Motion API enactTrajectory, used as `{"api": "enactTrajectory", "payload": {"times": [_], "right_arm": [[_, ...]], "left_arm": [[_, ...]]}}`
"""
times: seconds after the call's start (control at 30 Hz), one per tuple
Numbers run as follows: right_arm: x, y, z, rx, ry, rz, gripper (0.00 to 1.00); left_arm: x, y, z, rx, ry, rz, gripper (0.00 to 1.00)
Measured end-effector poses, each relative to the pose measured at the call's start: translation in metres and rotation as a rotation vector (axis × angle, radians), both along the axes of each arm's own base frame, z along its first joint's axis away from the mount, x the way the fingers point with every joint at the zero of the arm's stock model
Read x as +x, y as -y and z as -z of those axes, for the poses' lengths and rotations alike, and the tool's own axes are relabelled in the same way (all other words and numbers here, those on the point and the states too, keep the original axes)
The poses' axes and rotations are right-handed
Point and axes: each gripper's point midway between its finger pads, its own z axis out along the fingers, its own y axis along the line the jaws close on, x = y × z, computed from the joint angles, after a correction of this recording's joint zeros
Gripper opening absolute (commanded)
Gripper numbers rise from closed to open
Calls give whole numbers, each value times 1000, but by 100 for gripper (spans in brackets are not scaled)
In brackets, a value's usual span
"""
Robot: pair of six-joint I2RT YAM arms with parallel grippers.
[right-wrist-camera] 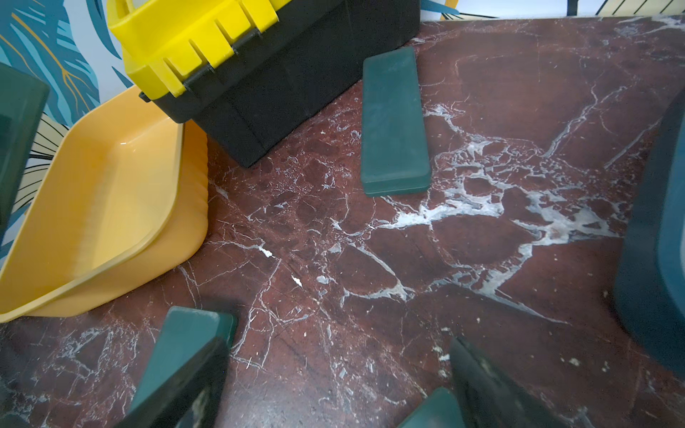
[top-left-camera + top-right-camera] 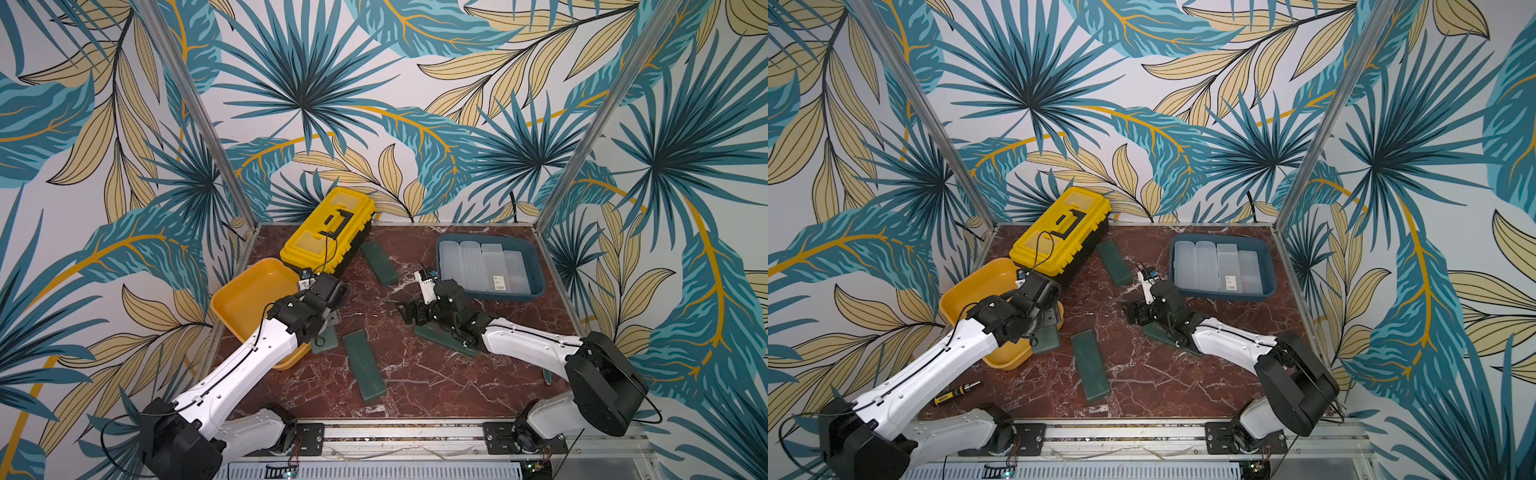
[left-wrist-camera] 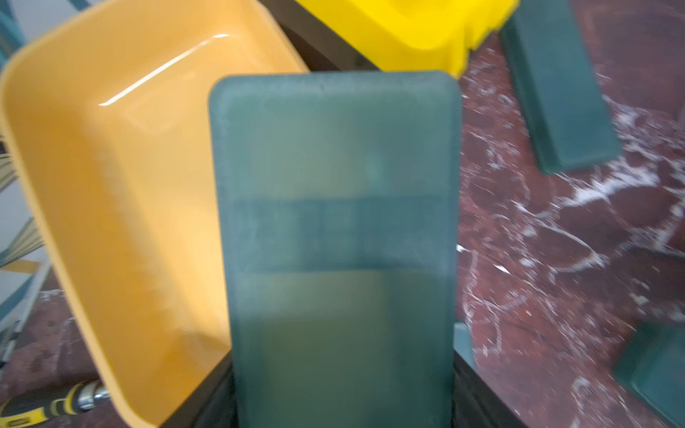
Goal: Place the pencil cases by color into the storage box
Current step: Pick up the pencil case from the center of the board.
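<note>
While the left tool is pressed together on a dark green pencil case, the right tool stands spread, with only bare surface between its fingers. The held case projects forward from the left tool. In the left wrist view its far end overlaps the rim of the yellow tub. In both top views one end of it shows beneath the left wrist, just beside that tub. Whether the held case touches the surface cannot be told. Three further green cases lie flat on the surface. The far case lies just beside the yellow-and-black toolbox. The middle case lies between the two arms. The third case is partly hidden under the right arm, just in front of the right tool. The blue tub sits near the back right corner of the surface and holds frosted white cases laid side by side. A screwdriver lies on the surface near the left arm, well apart from the cases.
</note>
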Motion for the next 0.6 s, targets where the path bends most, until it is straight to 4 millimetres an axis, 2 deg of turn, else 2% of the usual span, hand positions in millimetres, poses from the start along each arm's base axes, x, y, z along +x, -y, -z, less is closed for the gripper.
{"api": "enactTrajectory", "payload": {"times": [0.27,0.37,0.6], "right_arm": [[0,0,-7,11,14,0,93],[-1,1,-11,16,21,0,93],[-1,1,-14,21,26,1,93]], "left_arm": [[16,-73,-1,-1,-29,-196,62],[26,-88,5,-21,-50,-241,62],[59,-109,42,-100,-134,-311,62]]}}
